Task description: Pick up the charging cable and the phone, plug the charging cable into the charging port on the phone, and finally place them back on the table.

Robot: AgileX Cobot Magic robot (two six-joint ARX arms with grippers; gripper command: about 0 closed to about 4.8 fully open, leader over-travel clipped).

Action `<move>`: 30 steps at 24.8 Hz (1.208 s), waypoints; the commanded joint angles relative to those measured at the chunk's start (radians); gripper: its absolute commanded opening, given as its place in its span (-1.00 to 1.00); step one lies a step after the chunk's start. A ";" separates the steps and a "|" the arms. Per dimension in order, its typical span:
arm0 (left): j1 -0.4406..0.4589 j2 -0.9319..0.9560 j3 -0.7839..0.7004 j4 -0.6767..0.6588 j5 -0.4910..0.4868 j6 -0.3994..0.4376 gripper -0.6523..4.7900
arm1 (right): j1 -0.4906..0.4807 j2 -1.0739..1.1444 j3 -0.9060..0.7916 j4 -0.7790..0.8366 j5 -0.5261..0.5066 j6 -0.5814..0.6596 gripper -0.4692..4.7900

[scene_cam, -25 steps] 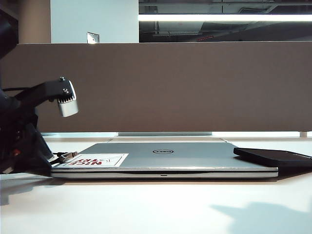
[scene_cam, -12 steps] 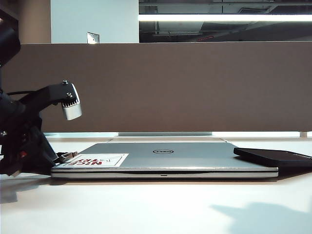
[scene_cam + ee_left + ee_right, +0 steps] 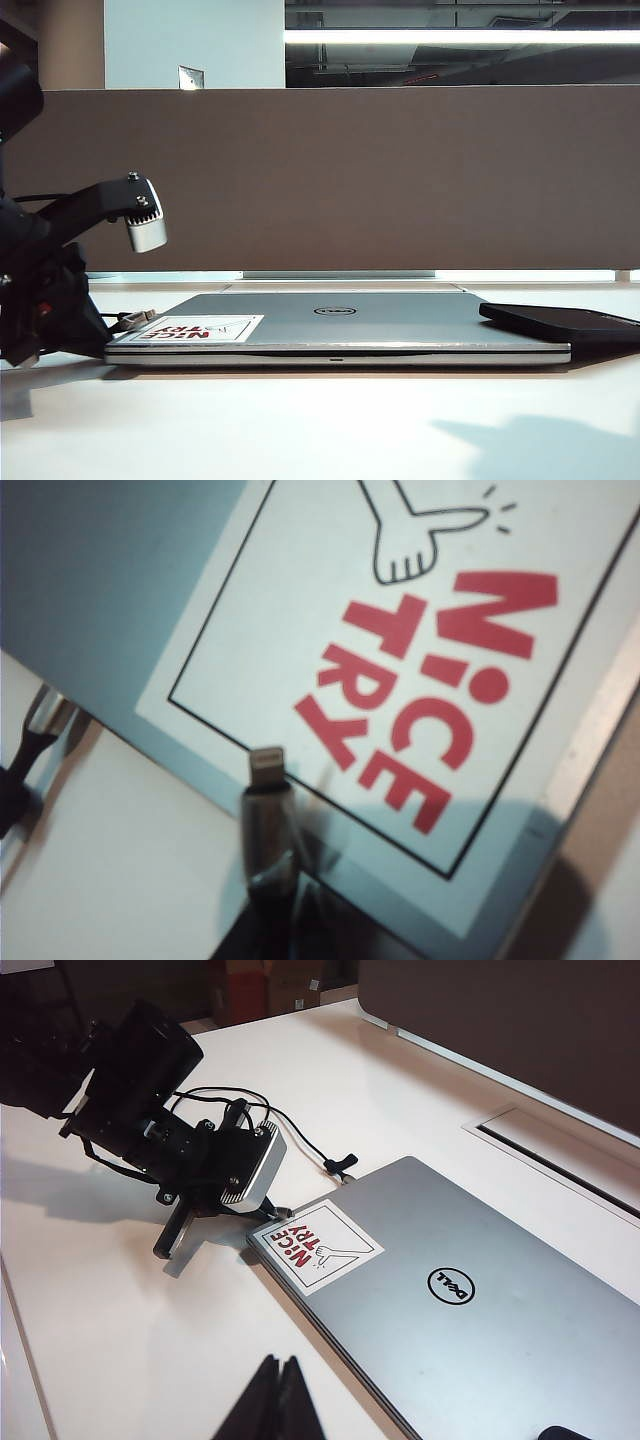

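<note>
White tabletop [image 3: 320, 420]; grey-brown divider panel [image 3: 380, 180] stands behind it. A closed silver Dell laptop [image 3: 380, 325] lies flat mid-table, with a white sticker [image 3: 195, 328] in red letters at its near left corner.

Left gripper [image 3: 262, 1218]: low at the laptop's left corner, beside the sticker. Fingers are closed down on the charging cable [image 3: 268, 810], just behind its plug. In the left wrist view the silvery plug tip with its dark collar juts out over the edge of the sticker [image 3: 420, 660] and the laptop corner [image 3: 120, 570]. The fingers themselves are barely seen there. In the exterior view the plug end [image 3: 138, 320] shows at the laptop's left edge, against the dark bulk of the left arm [image 3: 50, 300]. The rest of the black cord [image 3: 300, 1135] loops over the tabletop behind the arm.

Right gripper [image 3: 278, 1405]: held above the tabletop in front of the laptop, well apart from the left. Fingers pressed together, nothing between them.

Phone [image 3: 565, 322]: flat black slab on the right end of the laptop lid, overhanging its right edge. Only a sliver of it [image 3: 585, 1432] shows in the right wrist view. Its charging port cannot be made out.
</note>
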 commanded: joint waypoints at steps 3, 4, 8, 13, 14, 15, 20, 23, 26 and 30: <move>-0.002 -0.053 0.085 -0.224 0.002 -0.130 -0.78 | -0.002 -0.002 0.005 0.021 0.011 -0.002 -0.84; -0.002 -0.071 0.099 -0.261 0.002 -0.157 -0.78 | -0.002 -0.002 0.005 0.021 0.023 -0.001 -0.84; -0.004 -0.138 0.132 -0.347 0.003 -0.244 -0.78 | -0.003 -0.002 0.005 0.018 0.089 0.075 -0.84; -0.054 -0.258 0.146 -0.393 0.002 -0.391 -0.78 | -0.017 -0.001 0.005 0.015 0.131 0.169 -0.84; -0.067 -0.276 0.146 -0.392 0.002 -0.419 -0.78 | -0.023 -0.001 0.005 0.011 0.132 0.188 -0.84; -0.084 -0.297 0.146 -0.391 0.002 -0.451 -0.78 | -0.033 -0.001 0.005 0.005 0.134 0.206 -0.84; -0.177 -0.349 0.146 -0.373 0.002 -0.652 -0.78 | -0.143 -0.001 0.005 -0.064 0.130 0.307 -0.84; -0.230 -0.348 0.145 -0.364 0.002 -0.778 -0.78 | -0.238 -0.001 0.005 -0.095 0.080 0.338 -0.84; -0.293 -0.348 0.145 -0.361 0.002 -0.831 -0.78 | -0.347 0.000 0.002 -0.094 -0.039 0.339 -0.84; -0.347 -0.348 0.145 -0.347 0.002 -0.837 -0.78 | -0.452 -0.001 -0.017 -0.094 -0.106 0.412 -0.84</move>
